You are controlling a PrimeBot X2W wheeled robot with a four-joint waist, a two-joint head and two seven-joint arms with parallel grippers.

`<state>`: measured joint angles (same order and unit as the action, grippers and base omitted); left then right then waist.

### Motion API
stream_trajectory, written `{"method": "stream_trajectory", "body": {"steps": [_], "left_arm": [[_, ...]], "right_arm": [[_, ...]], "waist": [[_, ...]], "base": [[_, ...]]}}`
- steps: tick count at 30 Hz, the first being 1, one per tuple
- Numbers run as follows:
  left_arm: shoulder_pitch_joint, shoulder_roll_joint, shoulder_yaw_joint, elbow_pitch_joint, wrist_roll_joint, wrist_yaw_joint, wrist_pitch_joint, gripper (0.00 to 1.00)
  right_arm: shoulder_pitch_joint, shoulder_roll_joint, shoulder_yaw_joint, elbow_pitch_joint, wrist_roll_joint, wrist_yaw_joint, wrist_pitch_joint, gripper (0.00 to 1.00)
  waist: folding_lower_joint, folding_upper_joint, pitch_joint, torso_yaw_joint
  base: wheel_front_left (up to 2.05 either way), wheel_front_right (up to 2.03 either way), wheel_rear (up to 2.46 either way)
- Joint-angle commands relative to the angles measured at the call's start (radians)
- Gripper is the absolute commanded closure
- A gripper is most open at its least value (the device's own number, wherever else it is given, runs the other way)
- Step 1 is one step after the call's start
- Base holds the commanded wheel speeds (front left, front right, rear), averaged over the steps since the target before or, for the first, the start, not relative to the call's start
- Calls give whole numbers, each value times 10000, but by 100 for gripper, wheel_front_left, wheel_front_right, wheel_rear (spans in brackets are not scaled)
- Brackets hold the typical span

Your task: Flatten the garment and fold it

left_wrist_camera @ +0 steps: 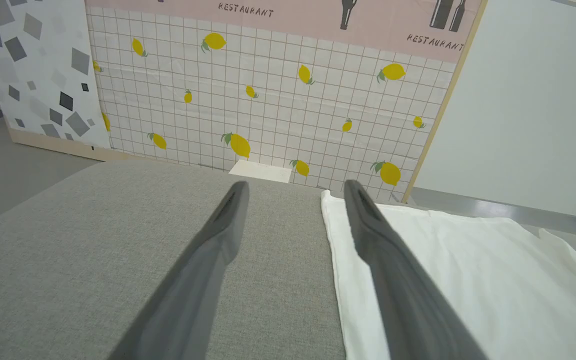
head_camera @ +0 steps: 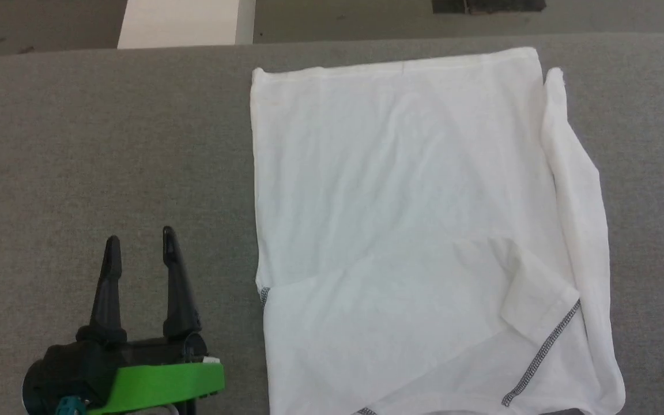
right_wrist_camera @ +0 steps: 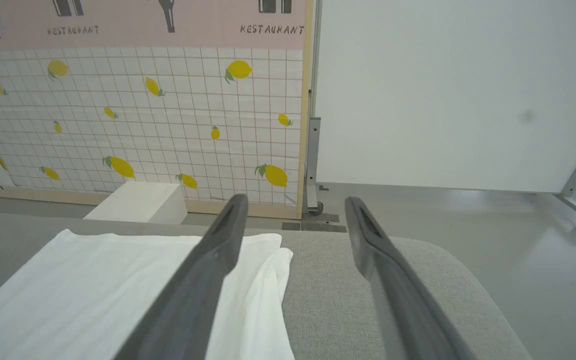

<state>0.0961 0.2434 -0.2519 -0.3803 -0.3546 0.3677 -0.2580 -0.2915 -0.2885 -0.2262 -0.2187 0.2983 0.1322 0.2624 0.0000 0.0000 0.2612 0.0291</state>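
The white garment (head_camera: 401,230) lies spread on the grey table (head_camera: 107,144), hem at the far side. One sleeve is folded across its near part with a grey zigzag seam (head_camera: 539,354); the other sleeve (head_camera: 577,190) lies along its right edge. My left gripper (head_camera: 139,245) hovers open to the left of the garment, apart from it, holding nothing. In the left wrist view my left gripper (left_wrist_camera: 295,187) is open beside the garment (left_wrist_camera: 468,280). In the right wrist view my right gripper (right_wrist_camera: 295,202) is open and empty above the garment (right_wrist_camera: 118,285) and its right edge.
A rigid white box (head_camera: 185,23) stands on the floor beyond the table's far edge, also seen as the box (right_wrist_camera: 138,202). A lemon-patterned panel (left_wrist_camera: 268,90) and a plain white partition (right_wrist_camera: 448,90) stand behind. Bare grey table (left_wrist_camera: 93,260) stretches left of the garment.
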Motion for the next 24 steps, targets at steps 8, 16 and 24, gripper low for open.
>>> {"method": "stream_trajectory", "body": {"steps": [8, 16, 24], "left_arm": [[-699, -487, 161, -103, 569, -451, -37, 0], [-1227, -915, -18, -84, 1131, -801, -37, 0], [-1440, -1236, -57, 44, 1356, -1090, -37, 0]], "right_arm": [[-3249, -1525, 212, 1674, 877, -15, 1968, 0], [-4721, -2486, 784, 3278, 743, -15, 3551, 0], [-5189, -2666, 979, 3992, 804, -15, 3715, 0]], "waist": [[0, 0, 2111, 245], [0, 0, 3164, 819], [0, 0, 3805, 1286]], "base": [[0, 0, 0], [0, 0, 0], [0, 0, 0]]}}
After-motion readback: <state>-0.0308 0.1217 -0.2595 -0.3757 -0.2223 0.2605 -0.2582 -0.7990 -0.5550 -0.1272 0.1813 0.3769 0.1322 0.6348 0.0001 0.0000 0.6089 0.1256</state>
